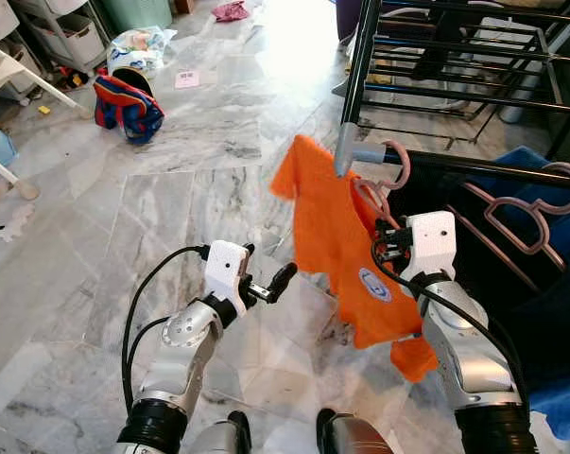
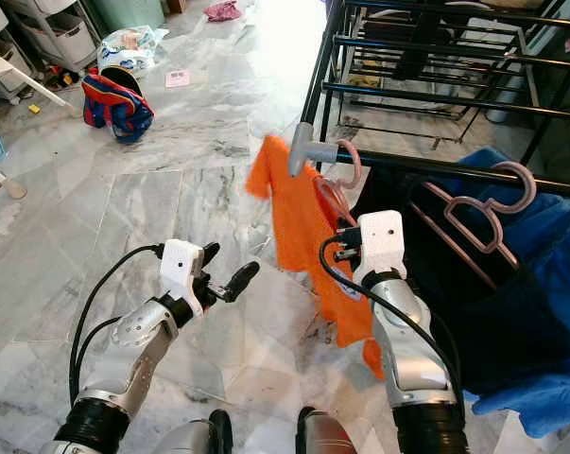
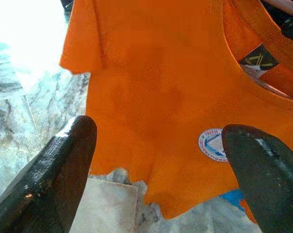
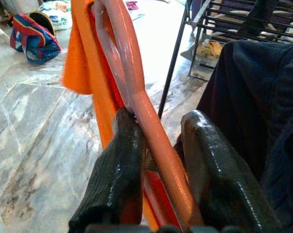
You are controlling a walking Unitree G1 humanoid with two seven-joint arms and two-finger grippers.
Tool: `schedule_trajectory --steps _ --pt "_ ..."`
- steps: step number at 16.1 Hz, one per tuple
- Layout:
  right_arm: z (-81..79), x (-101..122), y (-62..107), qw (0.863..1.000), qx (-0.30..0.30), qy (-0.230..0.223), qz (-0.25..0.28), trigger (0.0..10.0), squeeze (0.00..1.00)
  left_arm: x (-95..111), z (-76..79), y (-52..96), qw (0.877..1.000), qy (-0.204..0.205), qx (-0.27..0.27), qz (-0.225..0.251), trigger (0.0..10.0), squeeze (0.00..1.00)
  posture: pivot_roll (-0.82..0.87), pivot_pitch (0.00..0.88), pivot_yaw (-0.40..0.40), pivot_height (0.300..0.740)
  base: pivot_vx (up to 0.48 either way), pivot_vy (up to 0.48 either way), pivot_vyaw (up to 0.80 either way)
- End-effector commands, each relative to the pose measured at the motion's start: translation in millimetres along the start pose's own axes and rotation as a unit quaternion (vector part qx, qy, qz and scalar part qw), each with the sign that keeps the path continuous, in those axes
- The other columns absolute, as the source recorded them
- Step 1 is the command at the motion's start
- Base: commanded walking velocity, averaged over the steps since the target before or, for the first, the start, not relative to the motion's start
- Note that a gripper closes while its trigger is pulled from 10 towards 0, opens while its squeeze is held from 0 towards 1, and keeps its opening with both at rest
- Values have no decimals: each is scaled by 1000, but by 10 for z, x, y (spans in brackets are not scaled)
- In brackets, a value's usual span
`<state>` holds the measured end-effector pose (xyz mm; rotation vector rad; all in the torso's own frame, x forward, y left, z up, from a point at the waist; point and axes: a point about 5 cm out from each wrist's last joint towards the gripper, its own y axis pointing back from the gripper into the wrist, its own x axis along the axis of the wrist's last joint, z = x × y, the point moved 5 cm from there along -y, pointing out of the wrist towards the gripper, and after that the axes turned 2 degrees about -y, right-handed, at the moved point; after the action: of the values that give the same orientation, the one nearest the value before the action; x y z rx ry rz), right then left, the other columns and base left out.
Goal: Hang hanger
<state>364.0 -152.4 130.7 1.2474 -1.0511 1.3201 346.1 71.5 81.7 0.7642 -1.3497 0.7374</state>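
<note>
An orange shirt (image 1: 327, 222) hangs on a pink hanger (image 4: 136, 92). The hanger's hook (image 1: 399, 163) curls over the black rack rail (image 1: 474, 166), next to the rail's grey end cap. My right gripper (image 1: 383, 242) is just below the rail, shut on the hanger's neck inside the shirt collar. In the right wrist view the pink bar runs between both fingers (image 4: 119, 170). Left of the shirt's lower edge my left gripper (image 1: 269, 282) is open and holds nothing. In the left wrist view the shirt (image 3: 161, 87) and its round badge lie beyond the fingertips (image 3: 63, 165).
Another pink hanger (image 1: 535, 210) hangs further along the rail over dark and blue clothes (image 1: 549, 312). A second black rack (image 1: 455, 57) stands behind. On the marble floor to the left lie a red-and-blue bag (image 1: 129, 106), white chair legs (image 1: 20, 76) and plastic drawers.
</note>
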Motion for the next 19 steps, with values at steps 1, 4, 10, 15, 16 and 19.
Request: schedule_trajectory --steps 1,4,10,15,16,19 --pt "-43 -86 21 1000 11 -9 -17 0 0 -96 4 21 1000 1 1 -20 10000 0 -60 214 68 740 0 0 0" --pt "-34 -51 12 999 9 -29 -14 0 0 -102 15 5 1000 -1 -2 -23 10000 0 -62 211 70 740 0 0 0" --pt "-2 -120 5 999 -9 -22 -40 0 0 -127 21 5 1000 -3 -3 -29 10000 0 -57 209 67 740 0 0 0" --pt "55 256 40 997 -52 41 42 0 0 -82 0 5 1000 -1 10 -14 10000 0 -55 208 63 740 0 0 0" --pt "55 281 59 997 -55 40 48 0 0 -76 -18 6 1000 -3 17 -13 10000 0 -55 208 63 740 0 0 0" --pt "49 285 227 995 -66 45 67 2314 0 -115 -101 21 999 -12 42 -26 10000 0 -58 209 62 740 0 0 0"
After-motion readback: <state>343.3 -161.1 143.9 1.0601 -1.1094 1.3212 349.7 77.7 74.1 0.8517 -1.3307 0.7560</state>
